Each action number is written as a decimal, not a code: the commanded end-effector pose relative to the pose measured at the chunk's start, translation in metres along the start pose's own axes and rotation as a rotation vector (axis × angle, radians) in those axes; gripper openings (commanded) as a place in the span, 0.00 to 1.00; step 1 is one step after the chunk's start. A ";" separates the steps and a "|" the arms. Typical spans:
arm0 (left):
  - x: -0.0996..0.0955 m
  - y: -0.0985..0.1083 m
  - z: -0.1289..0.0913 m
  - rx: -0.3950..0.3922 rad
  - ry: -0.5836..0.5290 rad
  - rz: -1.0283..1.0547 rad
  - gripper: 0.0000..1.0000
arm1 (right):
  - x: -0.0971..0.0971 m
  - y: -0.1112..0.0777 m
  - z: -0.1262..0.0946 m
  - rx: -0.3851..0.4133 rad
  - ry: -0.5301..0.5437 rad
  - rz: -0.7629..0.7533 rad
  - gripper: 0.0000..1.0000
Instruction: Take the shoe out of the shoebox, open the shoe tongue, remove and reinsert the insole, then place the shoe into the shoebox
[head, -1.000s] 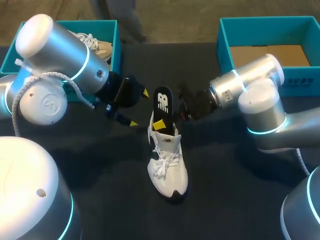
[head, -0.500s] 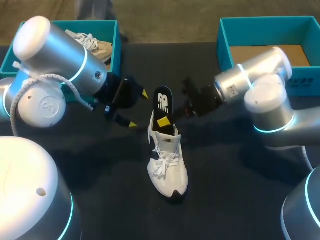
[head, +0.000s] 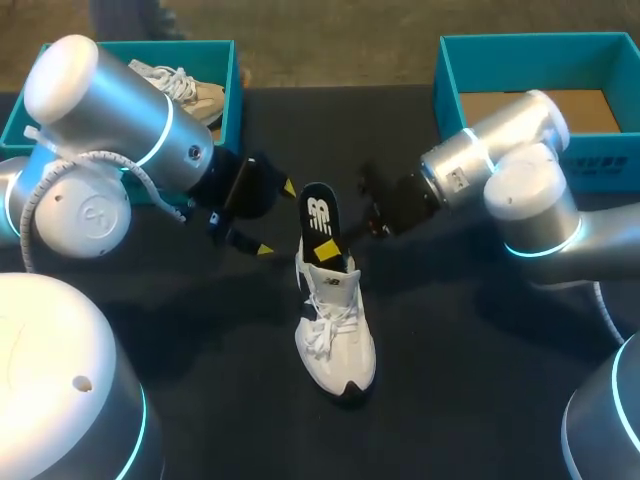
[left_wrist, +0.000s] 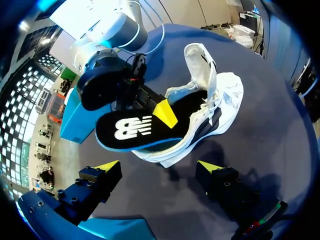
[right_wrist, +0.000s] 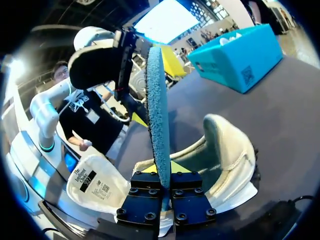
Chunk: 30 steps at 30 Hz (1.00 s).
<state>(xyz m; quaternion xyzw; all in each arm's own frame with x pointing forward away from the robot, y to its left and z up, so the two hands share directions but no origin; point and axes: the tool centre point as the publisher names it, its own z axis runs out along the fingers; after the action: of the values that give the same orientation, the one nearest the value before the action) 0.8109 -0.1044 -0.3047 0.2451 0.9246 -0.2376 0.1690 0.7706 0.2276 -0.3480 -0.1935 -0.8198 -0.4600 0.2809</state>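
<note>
1. Already unboxed, the white shoe (head: 335, 335) is sitting on the counter (head: 460, 390), tongue (left_wrist: 200, 62) lifted.
2. The right tool (right_wrist: 162, 172) is clamping the black insole (head: 320, 215), half inside the shoe; whether it is going out or in, I cannot tell.
3. The left tool (head: 277, 218) is hovering released beside the heel.
4. The left shoebox (head: 232, 95) is holding a beige shoe (head: 190, 92); the right shoebox (head: 450, 95) is showing only cardboard (head: 530, 110).

**Print found: insole, shoe, boxes**

Black foam insole (head: 320, 215): large white letter logo, plain in the head and left wrist views. White mesh sneaker (head: 335, 335): small dark logo on the tongue's front. Under the tongue, a white sewn label (right_wrist: 92, 182) with lines of print, a number and square codes. Teal cardboard shoebox at the right (head: 600, 165): dark characters on its side wall, too small to read. Second teal shoebox (right_wrist: 240, 52): one dark square code.
</note>
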 end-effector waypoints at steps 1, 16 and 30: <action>0.002 0.000 0.000 -0.002 -0.002 0.003 1.00 | 0.000 -0.005 0.007 0.027 0.012 0.020 0.00; 0.006 0.000 0.000 -0.007 0.001 -0.002 1.00 | 0.011 0.001 -0.003 0.038 -0.041 -0.002 0.31; 0.006 0.000 -0.004 -0.010 -0.005 0.001 1.00 | 0.003 0.009 -0.026 0.066 -0.083 -0.013 0.34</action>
<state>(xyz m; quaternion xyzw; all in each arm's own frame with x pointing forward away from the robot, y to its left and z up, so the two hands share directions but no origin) 0.8076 -0.1027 -0.3055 0.2442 0.9253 -0.2344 0.1711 0.7800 0.2132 -0.3267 -0.1972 -0.8465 -0.4284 0.2471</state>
